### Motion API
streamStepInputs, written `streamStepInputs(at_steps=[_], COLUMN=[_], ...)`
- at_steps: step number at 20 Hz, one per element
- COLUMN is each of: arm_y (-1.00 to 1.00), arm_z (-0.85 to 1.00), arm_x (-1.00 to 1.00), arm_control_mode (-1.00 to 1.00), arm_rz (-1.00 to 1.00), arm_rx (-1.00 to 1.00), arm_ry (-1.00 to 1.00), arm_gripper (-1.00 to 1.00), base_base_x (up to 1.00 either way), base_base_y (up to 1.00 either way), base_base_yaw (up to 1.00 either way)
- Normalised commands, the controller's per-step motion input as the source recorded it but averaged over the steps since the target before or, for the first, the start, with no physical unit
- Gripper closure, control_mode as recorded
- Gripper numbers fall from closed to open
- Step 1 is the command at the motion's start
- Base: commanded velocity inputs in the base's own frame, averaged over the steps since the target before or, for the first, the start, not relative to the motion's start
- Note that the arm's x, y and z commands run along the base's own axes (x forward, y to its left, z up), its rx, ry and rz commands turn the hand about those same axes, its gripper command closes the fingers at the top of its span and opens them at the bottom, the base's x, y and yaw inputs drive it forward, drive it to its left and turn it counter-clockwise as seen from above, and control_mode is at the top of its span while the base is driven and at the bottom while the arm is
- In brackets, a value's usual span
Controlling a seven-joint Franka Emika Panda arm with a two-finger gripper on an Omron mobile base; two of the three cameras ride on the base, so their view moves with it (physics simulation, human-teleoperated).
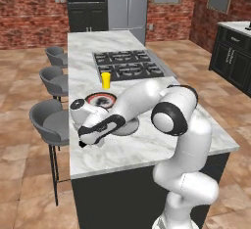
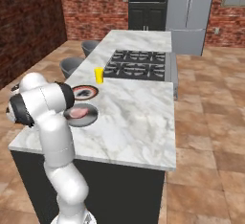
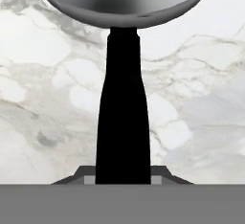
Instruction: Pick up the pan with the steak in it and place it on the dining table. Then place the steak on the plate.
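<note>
**Grey pan held by its black handle on marble**

Marble, white with grey veins, forms the top of the long dining table (image 2: 139, 117). On it near the front left edge rests the round shallow grey metal pan (image 2: 88, 118), the small pink slab of steak (image 2: 78, 112) lying inside. In the hand view the pan's long straight black handle (image 3: 123, 117) runs between the two-finger gripper (image 3: 123, 179), whose jaws pinch it near its end; the bowl is cut off at the top. Just beyond the pan sits the small round plate (image 2: 86, 92) with red-orange rim, partly hidden by the arm in the left base view. A yellow cup (image 1: 106, 80) stands near a black gas hob (image 1: 128, 64).
</note>
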Motion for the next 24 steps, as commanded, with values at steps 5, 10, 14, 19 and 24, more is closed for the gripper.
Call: streamStepInputs(at_steps=[5, 10, 14, 19, 24], arm_y=[0.00, 0.00, 0.00, 0.00, 0.00], arm_z=[0.00, -0.16, -0.28, -0.29, -0.29], arm_x=[0.00, 0.00, 0.04, 0.16, 0.32], arm_control_mode=[-1.00, -1.00, -1.00, -1.00, -1.00], arm_rz=[0.00, 0.00, 0.00, 0.00, 0.00], arm_rx=[0.00, 0.00, 0.00, 0.00, 0.00], arm_ry=[0.00, 0.00, 0.00, 0.00, 0.00], arm_gripper=[1.00, 1.00, 1.00, 1.00, 1.00], base_base_x=[0.00, 0.00, 0.00, 0.00, 0.00], base_base_y=[0.00, 0.00, 0.00, 0.00, 0.00], base_base_yaw=[0.00, 0.00, 0.00, 0.00, 0.00])
